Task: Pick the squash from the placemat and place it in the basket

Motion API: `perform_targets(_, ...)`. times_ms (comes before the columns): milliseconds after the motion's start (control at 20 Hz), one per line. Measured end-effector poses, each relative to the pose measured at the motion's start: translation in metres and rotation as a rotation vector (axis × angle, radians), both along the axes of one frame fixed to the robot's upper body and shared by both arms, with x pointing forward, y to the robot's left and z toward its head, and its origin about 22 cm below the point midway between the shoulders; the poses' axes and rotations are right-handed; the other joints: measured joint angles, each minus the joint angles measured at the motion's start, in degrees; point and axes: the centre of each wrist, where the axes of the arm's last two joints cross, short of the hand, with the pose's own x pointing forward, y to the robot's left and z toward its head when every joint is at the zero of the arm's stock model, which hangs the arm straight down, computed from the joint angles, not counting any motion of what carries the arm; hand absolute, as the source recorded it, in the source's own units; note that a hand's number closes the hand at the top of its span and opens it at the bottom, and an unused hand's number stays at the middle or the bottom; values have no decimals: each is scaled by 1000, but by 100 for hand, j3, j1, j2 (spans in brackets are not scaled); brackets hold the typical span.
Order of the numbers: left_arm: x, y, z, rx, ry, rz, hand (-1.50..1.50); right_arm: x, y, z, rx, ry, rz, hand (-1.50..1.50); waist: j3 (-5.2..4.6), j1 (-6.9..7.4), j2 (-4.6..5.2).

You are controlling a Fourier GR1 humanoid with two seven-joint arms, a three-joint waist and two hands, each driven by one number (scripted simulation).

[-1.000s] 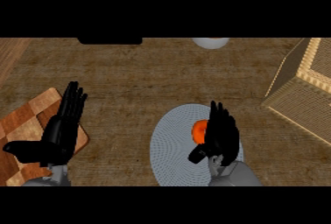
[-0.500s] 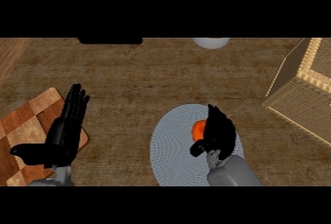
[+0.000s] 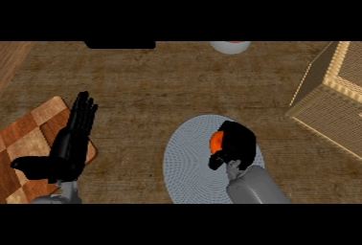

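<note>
Squash (image 3: 216, 141) on placemat (image 3: 185, 165): right hand (image 3: 237, 143), flat before, now curls round it; left hand (image 3: 71, 143) straight-fingered; basket (image 3: 329, 107) well apart.

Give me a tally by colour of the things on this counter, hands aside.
Orange: 1, squash
Grey: 1, round placemat
Tan: 1, woven basket
Brown: 1, checkered board
White: 1, round object, far edge
Black: 1, flat object, far edge
Total: 6

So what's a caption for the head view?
Right hand curled round the orange squash on the grey placemat, basket at right.

1 head view, steeply down onto counter (image 3: 155, 86).
</note>
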Motion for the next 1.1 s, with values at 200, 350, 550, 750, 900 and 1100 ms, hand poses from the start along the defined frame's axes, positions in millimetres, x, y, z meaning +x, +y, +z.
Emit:
perform_targets(200,3,2,-3,2,1,3,0,-3,7,2,-31,-12,31,150,5,-3,8)
perform_targets(350,5,-2,3,-1,1,4,0,-3,15,3,-41,-27,55,150,11,3,17)
perform_targets(550,3,0,0,0,0,-5,0,30,6,-5,-46,-42,18,150,9,57,1)
perform_targets(750,5,-6,5,-1,-17,-21,0,62,-16,-10,-42,-69,-29,150,-7,174,-28)
perform_targets(900,5,-7,9,2,-19,-25,0,79,-22,-7,-37,-146,-55,150,-7,198,-35)
perform_targets(1100,-1,2,6,1,-11,-21,0,88,-18,-3,-3,-303,-88,150,4,155,5)
